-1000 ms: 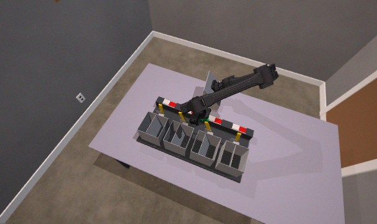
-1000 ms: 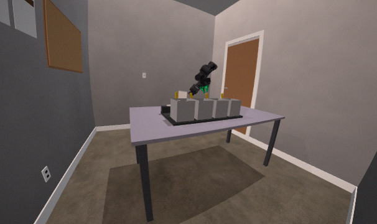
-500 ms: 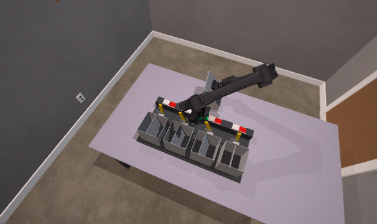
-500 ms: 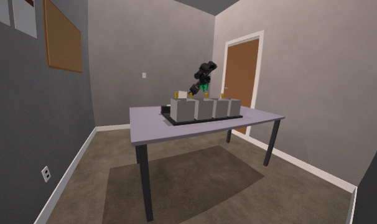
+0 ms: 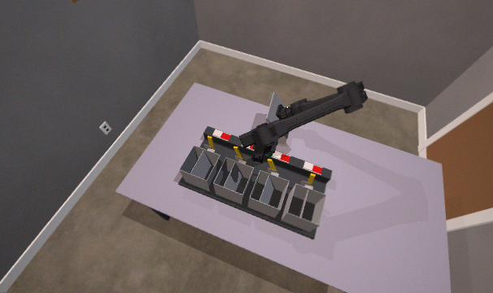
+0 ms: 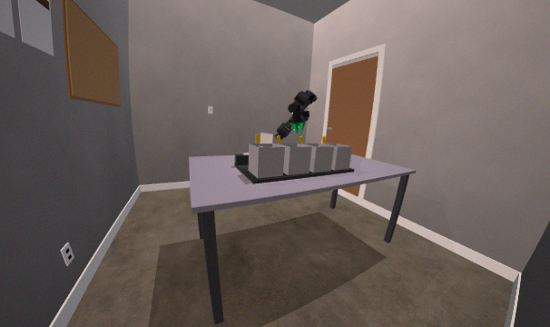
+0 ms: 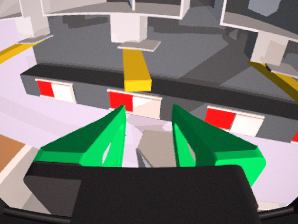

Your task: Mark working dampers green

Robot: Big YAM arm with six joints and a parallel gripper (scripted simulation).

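Observation:
Four grey open-box dampers stand in a row on a dark base: the left one [image 5: 199,168], the second [image 5: 233,180], the third [image 5: 268,194] and the right one [image 5: 303,207]. Each has a yellow lever behind it, such as the third one [image 5: 272,163] [image 7: 137,70]. A dark rail carries the sliders. The left [image 5: 221,134], third [image 5: 281,156] and right [image 5: 312,168] sliders show red beside a white cover. The arm hides the second slider in the top view. My gripper [image 5: 267,155] [image 6: 298,128] [image 7: 148,112] hovers over the rail, partly open and empty, just above a slider showing red [image 7: 135,103].
A grey upright plate [image 5: 276,107] stands behind the arm near its base. The dark base tray [image 6: 298,174] holds the dampers on a lilac table [image 6: 298,182]. A door is on the right wall [image 6: 352,118].

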